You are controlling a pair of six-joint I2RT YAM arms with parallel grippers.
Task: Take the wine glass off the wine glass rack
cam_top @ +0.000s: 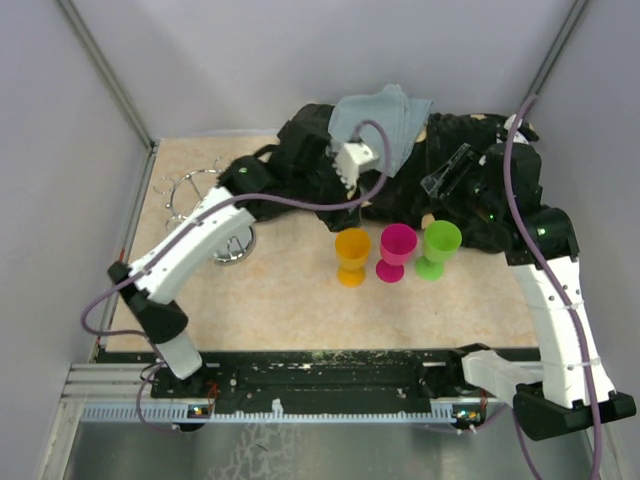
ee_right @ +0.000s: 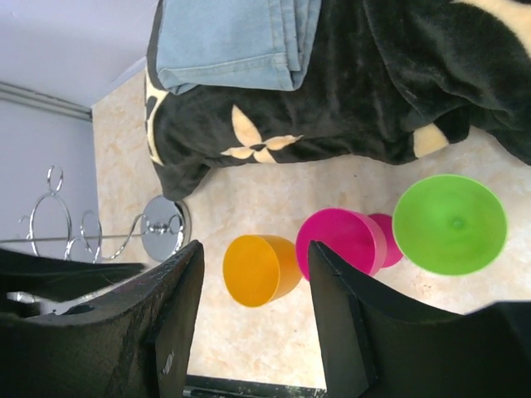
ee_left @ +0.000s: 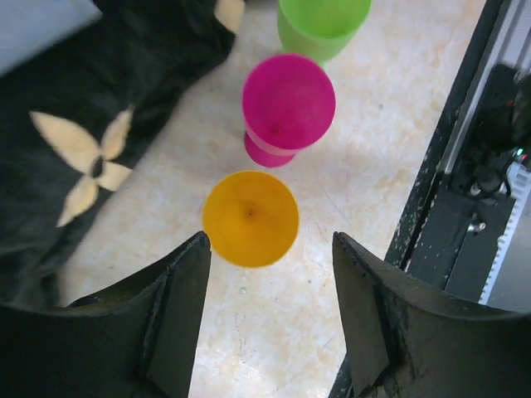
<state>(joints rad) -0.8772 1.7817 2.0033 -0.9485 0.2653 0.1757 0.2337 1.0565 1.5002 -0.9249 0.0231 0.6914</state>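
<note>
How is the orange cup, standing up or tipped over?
Standing up. The orange cup rests on its foot, its open mouth facing up.

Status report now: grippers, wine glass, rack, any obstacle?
Grippers: left gripper open, facing orange glass, right gripper open, both empty. Beside it pink glass, green glass, all on table; rack looks bare. No obstruction seen.

Left fingers (ee_left: 170, 319) spread, empty; right fingers (ee_right: 166, 332) spread too — both angled downward.
</note>
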